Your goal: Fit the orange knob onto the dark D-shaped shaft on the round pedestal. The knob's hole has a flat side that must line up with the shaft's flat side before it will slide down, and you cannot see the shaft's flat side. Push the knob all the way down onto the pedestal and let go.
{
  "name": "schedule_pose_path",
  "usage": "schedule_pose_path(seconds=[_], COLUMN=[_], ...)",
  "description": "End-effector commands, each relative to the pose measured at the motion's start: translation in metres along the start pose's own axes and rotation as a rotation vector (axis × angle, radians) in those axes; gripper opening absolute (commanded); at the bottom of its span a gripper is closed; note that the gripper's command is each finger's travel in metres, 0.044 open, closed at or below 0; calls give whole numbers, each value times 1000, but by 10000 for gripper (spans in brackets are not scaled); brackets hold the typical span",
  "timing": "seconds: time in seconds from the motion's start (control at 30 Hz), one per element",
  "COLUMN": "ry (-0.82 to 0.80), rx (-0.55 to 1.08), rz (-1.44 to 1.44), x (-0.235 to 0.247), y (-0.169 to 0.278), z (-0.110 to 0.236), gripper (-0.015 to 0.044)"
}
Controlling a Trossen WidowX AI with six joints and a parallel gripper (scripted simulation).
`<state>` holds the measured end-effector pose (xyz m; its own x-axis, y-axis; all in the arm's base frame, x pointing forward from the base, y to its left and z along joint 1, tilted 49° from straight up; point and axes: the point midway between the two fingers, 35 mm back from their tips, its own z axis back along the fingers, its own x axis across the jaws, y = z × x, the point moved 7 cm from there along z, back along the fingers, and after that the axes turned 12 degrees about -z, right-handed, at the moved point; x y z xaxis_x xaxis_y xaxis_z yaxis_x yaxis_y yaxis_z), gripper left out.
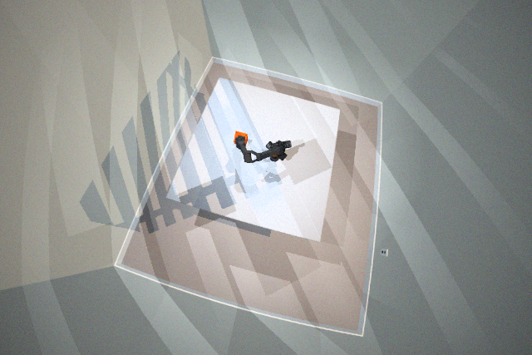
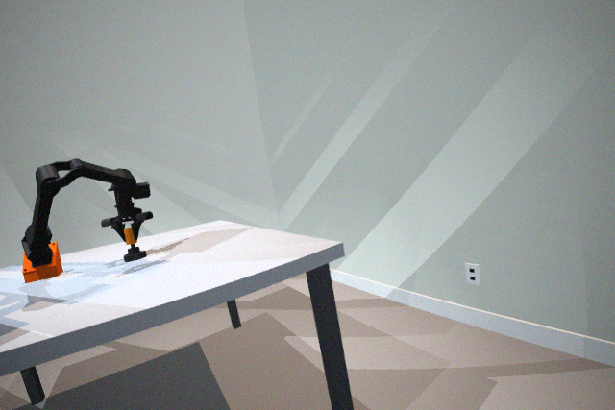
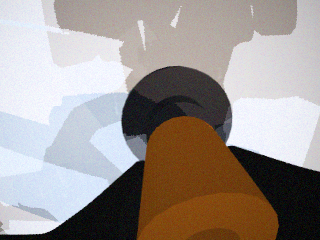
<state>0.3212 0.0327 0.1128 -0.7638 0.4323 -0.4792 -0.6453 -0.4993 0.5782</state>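
My gripper (image 2: 129, 235) (image 3: 186, 162) is shut on the orange knob (image 2: 129, 235) (image 3: 200, 187), a cylinder held upright. In the exterior view the knob hangs just above the dark round pedestal (image 2: 134, 253) (image 3: 143, 110) on the white table (image 2: 209, 266). In the wrist view the knob's far end covers the middle of the pedestal, so the shaft is hidden. A dark hollow shows in the knob's near end. In the top view the arm (image 1: 262, 153) reaches over the table and hides knob and pedestal.
The arm's orange base (image 2: 41, 266) (image 1: 240, 136) stands at the table's left. The table's front edge and dark legs (image 2: 328, 325) run from the left to the middle of the exterior view. A wall socket (image 2: 472, 273) is on the far wall.
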Motion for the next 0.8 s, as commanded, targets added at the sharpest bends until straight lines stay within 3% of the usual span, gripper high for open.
schedule_pose_path(seconds=[0.0, 0.27, 0.77], ry=[7, 7, 7], rx=[-3, -2, -2], rz=[-2, 207, 207], x=[0, 0, -1], y=[0, -2, -2], z=[4, 5, 3], gripper=[0, 0, 0])
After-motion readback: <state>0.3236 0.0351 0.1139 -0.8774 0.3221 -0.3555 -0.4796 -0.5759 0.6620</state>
